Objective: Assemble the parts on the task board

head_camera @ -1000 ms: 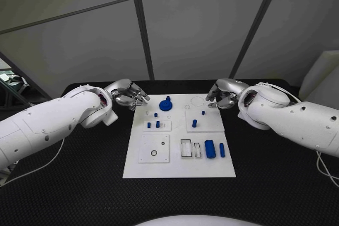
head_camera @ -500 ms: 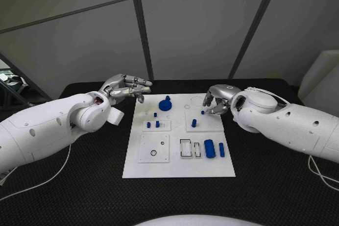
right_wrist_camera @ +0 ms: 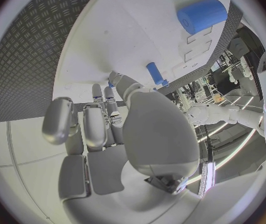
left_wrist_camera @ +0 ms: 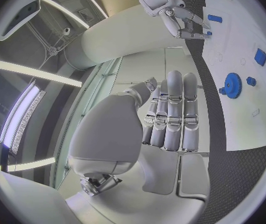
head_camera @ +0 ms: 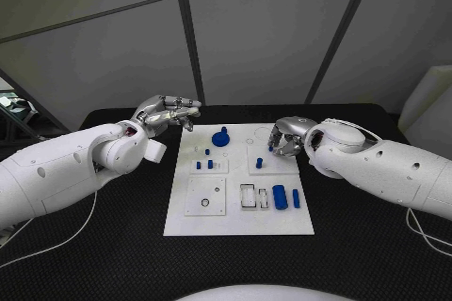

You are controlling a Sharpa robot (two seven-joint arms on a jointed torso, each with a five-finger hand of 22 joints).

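Desk [head_camera: 113, 236] surface is carrying the white task board [head_camera: 240, 222] at its middle, with the small blue parts spread over the board. A blue gear [head_camera: 221, 140] is sitting near the board's far edge, short blue pegs [head_camera: 209, 164] are standing in the raised block below it, and a thick blue cylinder [head_camera: 279, 198] is lying beside a slimmer blue pin [head_camera: 296, 198] toward the board's right side.

Left hand [head_camera: 170, 115] is hovering off the board's far left corner, above the desk, fingers stretched out side by side and holding nothing; the left wrist view confirms the fingers [left_wrist_camera: 173, 109] lying straight with nothing between them. The gear is lying near this hand but apart from it.

Right hand [head_camera: 287, 136] is reaching over the board's far right corner, fingers curled downward just beside a small blue peg [head_camera: 271, 149] standing there. In the right wrist view the fingertips [right_wrist_camera: 115, 78] are sitting close to a blue peg [right_wrist_camera: 154, 73]; whether they are touching or clamping it cannot be told.
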